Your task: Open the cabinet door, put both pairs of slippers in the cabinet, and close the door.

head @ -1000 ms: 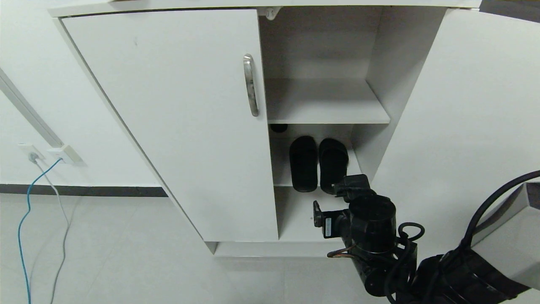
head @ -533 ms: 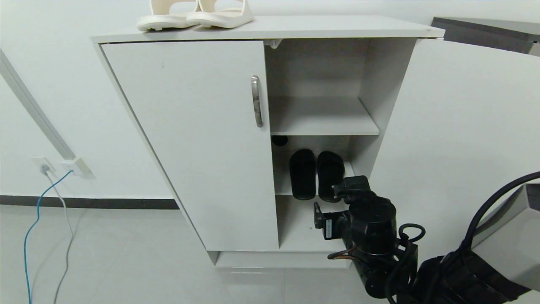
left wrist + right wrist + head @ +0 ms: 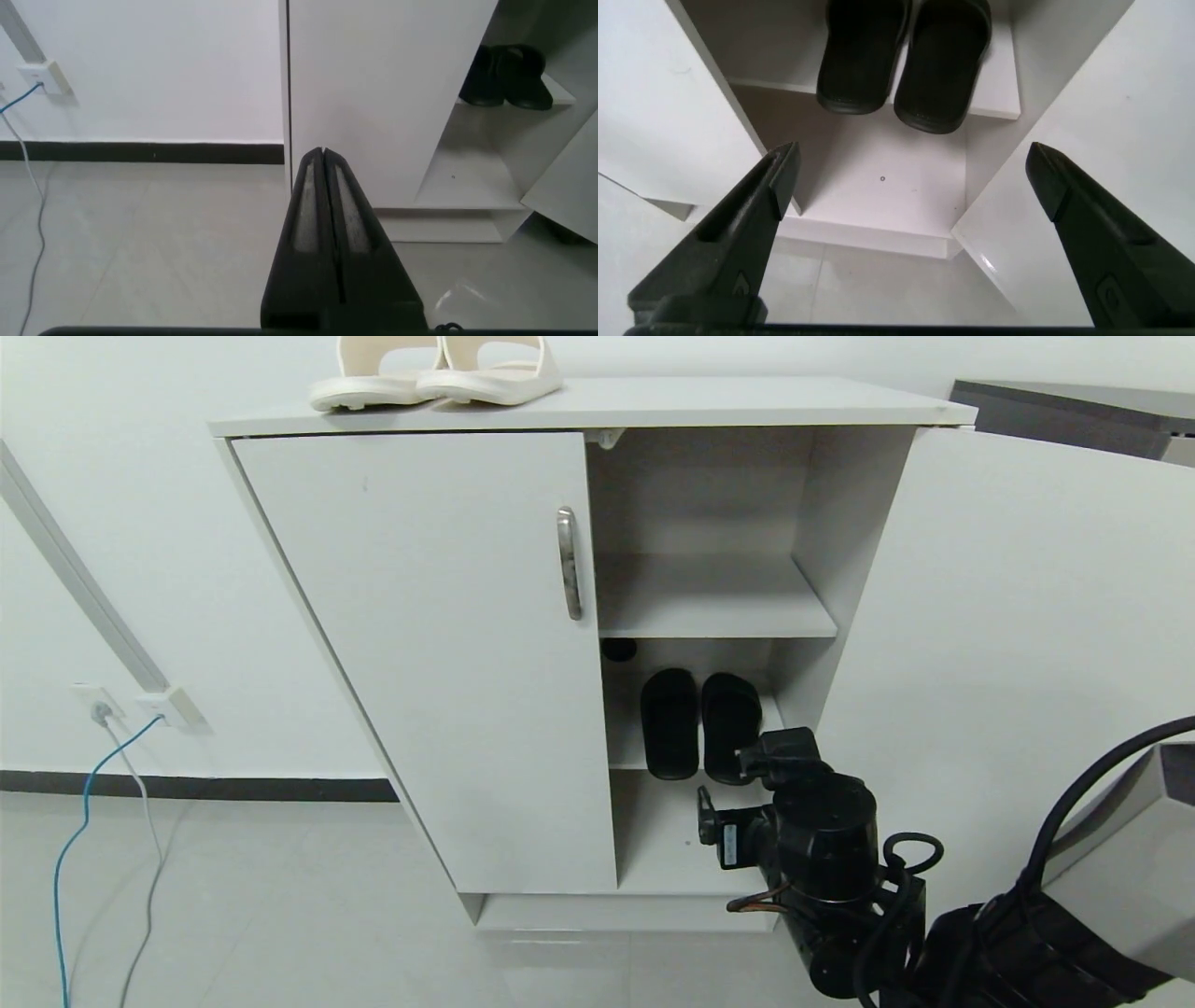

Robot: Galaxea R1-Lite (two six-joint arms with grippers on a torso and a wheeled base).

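A white cabinet (image 3: pixel 747 401) stands against the wall. Its left door (image 3: pixel 439 644) is shut and its right door (image 3: pixel 1008 616) is swung wide open. A pair of black slippers (image 3: pixel 695 723) sits side by side on the middle shelf, also seen as black slippers (image 3: pixel 901 56) and black slippers (image 3: pixel 505 75). A cream pair of slippers (image 3: pixel 439 369) lies on the cabinet top. My right gripper (image 3: pixel 912 159) is open, just in front of and below the black pair, holding nothing. My left gripper (image 3: pixel 322 163) is shut and empty, low over the floor before the shut door.
An upper shelf (image 3: pixel 709 597) and a bottom compartment (image 3: pixel 663 840) lie behind the open door. A wall socket (image 3: pixel 93 705) with a blue and a grey cable (image 3: pixel 70 859) is at the left. Tiled floor (image 3: pixel 280 915) stretches before the cabinet.
The head camera has shifted, so the cabinet top with the cream slippers has come into view. The right arm has stayed in front of the black slippers.
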